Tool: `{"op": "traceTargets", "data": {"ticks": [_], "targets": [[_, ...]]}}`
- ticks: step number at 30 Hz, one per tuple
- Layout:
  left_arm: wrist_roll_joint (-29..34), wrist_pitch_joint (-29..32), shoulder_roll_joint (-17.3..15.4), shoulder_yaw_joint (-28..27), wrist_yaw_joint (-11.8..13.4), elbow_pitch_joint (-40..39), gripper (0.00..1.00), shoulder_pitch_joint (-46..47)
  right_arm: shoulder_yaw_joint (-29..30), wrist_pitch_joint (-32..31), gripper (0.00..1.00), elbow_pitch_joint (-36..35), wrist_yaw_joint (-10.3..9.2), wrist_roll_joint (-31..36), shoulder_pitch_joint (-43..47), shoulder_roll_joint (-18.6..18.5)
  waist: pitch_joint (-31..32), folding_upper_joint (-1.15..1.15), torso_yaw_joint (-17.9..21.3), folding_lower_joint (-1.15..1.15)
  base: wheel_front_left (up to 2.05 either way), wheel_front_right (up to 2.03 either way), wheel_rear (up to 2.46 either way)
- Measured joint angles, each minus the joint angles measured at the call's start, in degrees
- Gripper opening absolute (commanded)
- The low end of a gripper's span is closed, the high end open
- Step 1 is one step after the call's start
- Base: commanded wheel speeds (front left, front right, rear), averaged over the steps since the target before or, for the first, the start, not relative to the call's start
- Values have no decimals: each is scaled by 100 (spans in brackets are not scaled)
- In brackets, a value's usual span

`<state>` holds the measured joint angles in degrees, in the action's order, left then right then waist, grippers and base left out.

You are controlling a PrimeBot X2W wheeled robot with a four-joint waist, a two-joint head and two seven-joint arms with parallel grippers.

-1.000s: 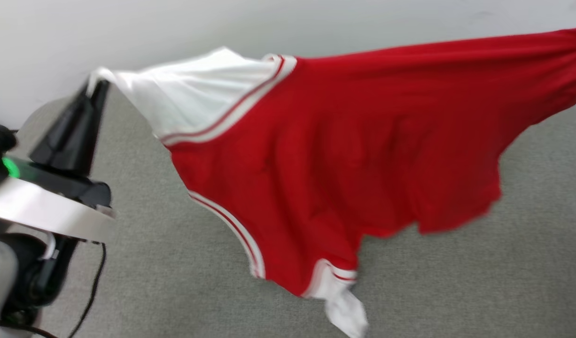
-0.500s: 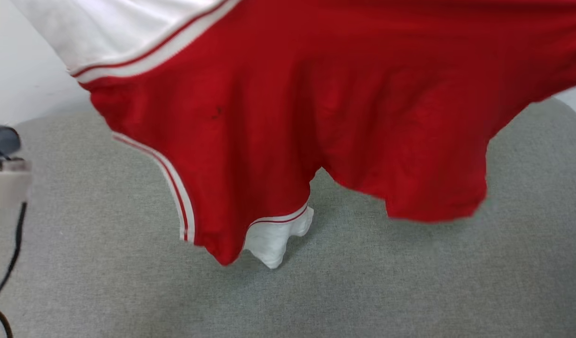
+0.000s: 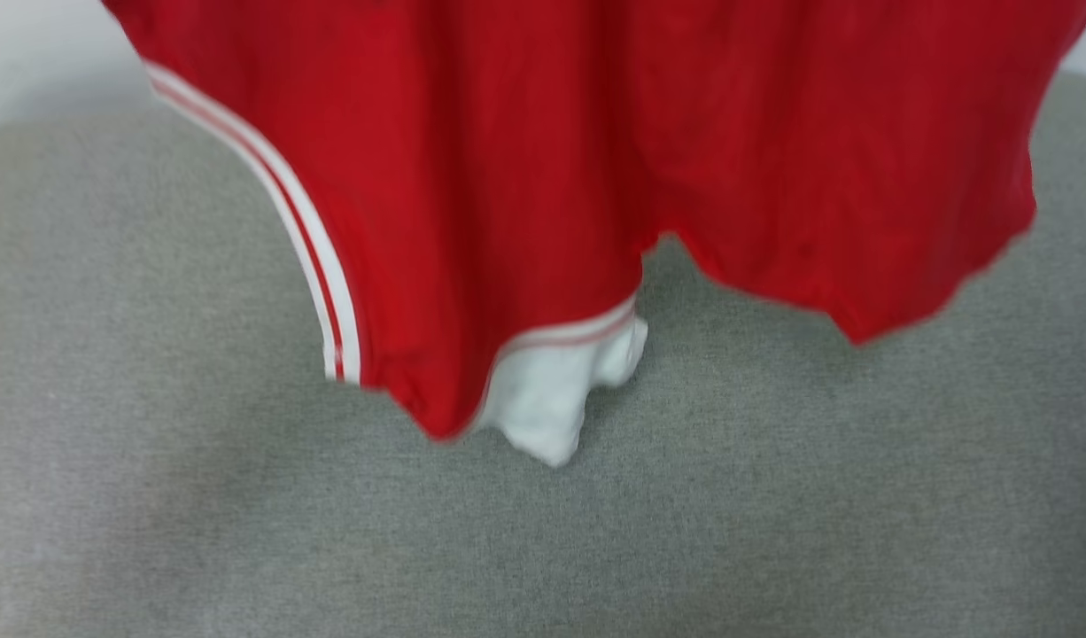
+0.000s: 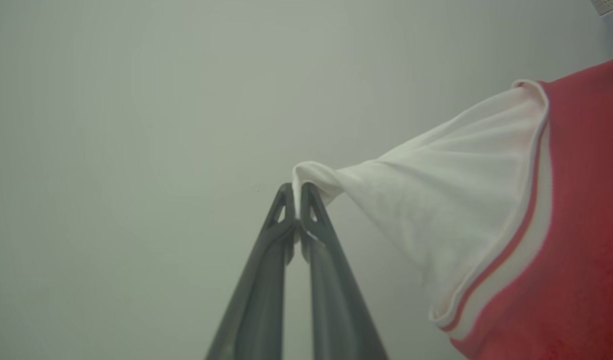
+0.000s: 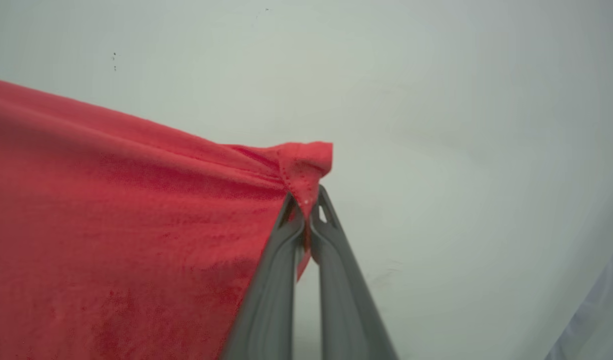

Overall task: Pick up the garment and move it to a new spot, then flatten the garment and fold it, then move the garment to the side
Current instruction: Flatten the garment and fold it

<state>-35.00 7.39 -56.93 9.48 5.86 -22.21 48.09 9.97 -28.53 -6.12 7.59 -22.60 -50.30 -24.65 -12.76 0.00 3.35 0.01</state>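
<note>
The garment (image 3: pixel 525 177), a red jersey with white sleeves and red-white striped trim, hangs stretched in the air above the grey cloth surface (image 3: pixel 543 532). Its lower folds and one white sleeve (image 3: pixel 561 399) dangle toward that surface. My left gripper (image 4: pixel 296 192) is shut on the tip of the other white sleeve (image 4: pixel 436 215). Pinched in my right gripper (image 5: pixel 306 200), which is shut, is a red corner of the garment (image 5: pixel 136 210). Both pairs of fingers point at a pale wall. No lettering shows on the side I see.
A grey fabric-covered surface spreads under the hanging cloth across the head view. A pale wall (image 3: pixel 38 62) rises behind it, and the same wall (image 4: pixel 136 125) backs both wrist views.
The garment has risen in the head view: its top edge, both held corners and my left arm have left the picture. The view has also shifted, so the camera moved.
</note>
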Motion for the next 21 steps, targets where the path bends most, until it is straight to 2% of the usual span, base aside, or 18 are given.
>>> {"op": "traceTargets", "data": {"ticks": [3, 6, 11, 15, 21], "targets": [[141, -36, 52, 177, -279, 408, 0, 799, -203, 225, 0, 230, 7, 243, -408, -280, -325, 0, -12, 0, 0, 0, 0], [463, -134, 160, 446, -568, 887, 0, 1650, -300, 443, 0, 636, 8, 326, -962, -300, -665, 0, -25, 1, 0, 0, 0], [861, -267, 699, 898, -923, 1850, 0, 3153, -315, 904, 0, 1538, 9, 715, -2166, -263, -1253, 0, -43, 1, 0, 0, 0], [1112, -390, 1129, 1151, -1049, 2799, 0, 4263, -399, 1307, 0, 2331, 31, 1124, -3088, -208, -1717, 0, -63, 1, 0, 0, 0], [1541, -942, 1730, 1455, -1145, 4113, 0, 5561, -446, 1942, 0, 3505, 32, 1770, -4234, -92, -2357, 0, -86, 1, 0, 0, 0]]}}
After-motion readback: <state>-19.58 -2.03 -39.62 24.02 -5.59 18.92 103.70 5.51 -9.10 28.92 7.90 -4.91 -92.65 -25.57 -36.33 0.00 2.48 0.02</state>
